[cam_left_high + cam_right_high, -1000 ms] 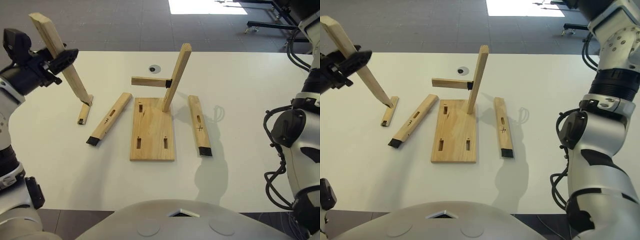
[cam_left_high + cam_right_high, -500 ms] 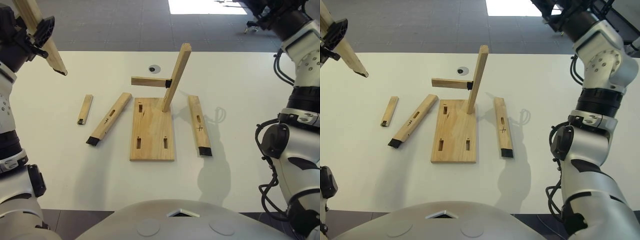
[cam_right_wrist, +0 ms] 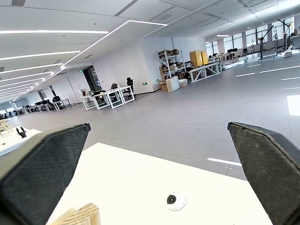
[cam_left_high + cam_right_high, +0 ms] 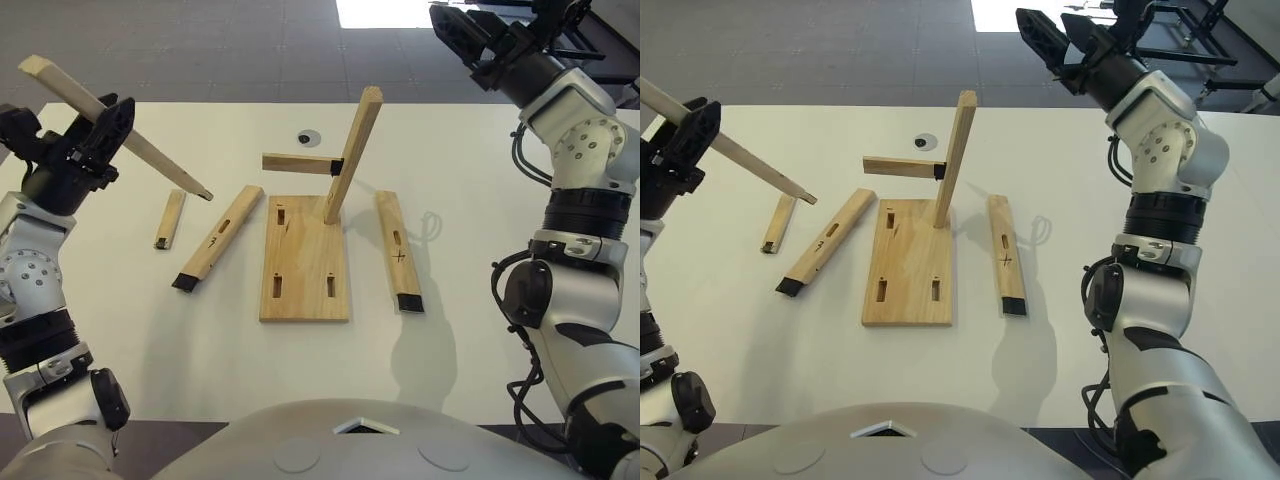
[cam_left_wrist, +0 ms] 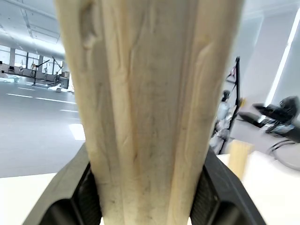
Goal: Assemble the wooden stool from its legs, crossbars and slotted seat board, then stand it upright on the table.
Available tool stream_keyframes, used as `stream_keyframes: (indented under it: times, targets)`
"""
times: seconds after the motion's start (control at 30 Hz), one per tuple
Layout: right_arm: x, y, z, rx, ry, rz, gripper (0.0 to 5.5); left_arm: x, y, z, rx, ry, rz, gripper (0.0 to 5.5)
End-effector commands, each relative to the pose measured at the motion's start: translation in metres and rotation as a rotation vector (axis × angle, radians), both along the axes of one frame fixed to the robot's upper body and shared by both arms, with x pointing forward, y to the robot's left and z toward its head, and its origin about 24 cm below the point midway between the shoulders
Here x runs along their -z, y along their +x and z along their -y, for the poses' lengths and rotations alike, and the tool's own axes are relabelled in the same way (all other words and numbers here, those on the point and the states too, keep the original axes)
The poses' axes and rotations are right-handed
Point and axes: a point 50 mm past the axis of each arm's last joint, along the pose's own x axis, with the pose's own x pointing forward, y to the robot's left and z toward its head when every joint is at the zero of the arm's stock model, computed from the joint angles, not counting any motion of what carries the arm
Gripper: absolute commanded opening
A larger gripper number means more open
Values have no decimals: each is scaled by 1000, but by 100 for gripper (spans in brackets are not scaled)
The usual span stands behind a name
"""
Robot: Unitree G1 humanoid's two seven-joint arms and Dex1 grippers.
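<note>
The slotted seat board (image 4: 304, 262) lies flat mid-table. One leg (image 4: 356, 150) stands tilted in its far right slot, with a crossbar (image 4: 297, 163) sticking out to the left. My left gripper (image 4: 100, 135) is shut on another leg (image 4: 165, 168), held slanting in the air at the left, its lower tip above the short crossbar (image 4: 170, 217). In the left wrist view that leg (image 5: 145, 108) sits between the dark fingers (image 5: 70, 192). Two loose legs with black tips lie beside the board, one on the left (image 4: 218, 238) and one on the right (image 4: 398, 250). My right gripper (image 4: 1052, 30) is open, high over the table's far edge.
A small round grommet (image 4: 309, 137) sits in the white table (image 4: 480, 300) behind the upright leg. The top of the standing leg (image 3: 78, 215) shows below the right gripper's fingers (image 3: 42, 173). Grey floor and metal frames lie beyond the far edge.
The left arm lifted the leg off the table by the short crossbar, then tilted it flatter, tip toward the centre. The right arm swung in from the upper right, gripper open.
</note>
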Motion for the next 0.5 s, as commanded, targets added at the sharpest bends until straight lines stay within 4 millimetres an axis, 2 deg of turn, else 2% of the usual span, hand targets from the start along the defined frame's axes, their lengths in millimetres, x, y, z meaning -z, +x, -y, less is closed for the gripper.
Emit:
stream_keyframes:
  times: [0.03,0.17,0.33,0.5]
  targets:
    - [-4,8,-11,-46,-18,-13,540,17,-8,6,150,-138,13,202]
    - [-4,15,-18,-83,-36,-33,540,30,-4,11,263,-159,-11,202]
    - [-5,20,-23,-115,-57,-47,540,29,4,12,333,-74,5,202]
    - [-22,25,-1,-62,-65,-35,540,15,16,10,359,17,60,202]
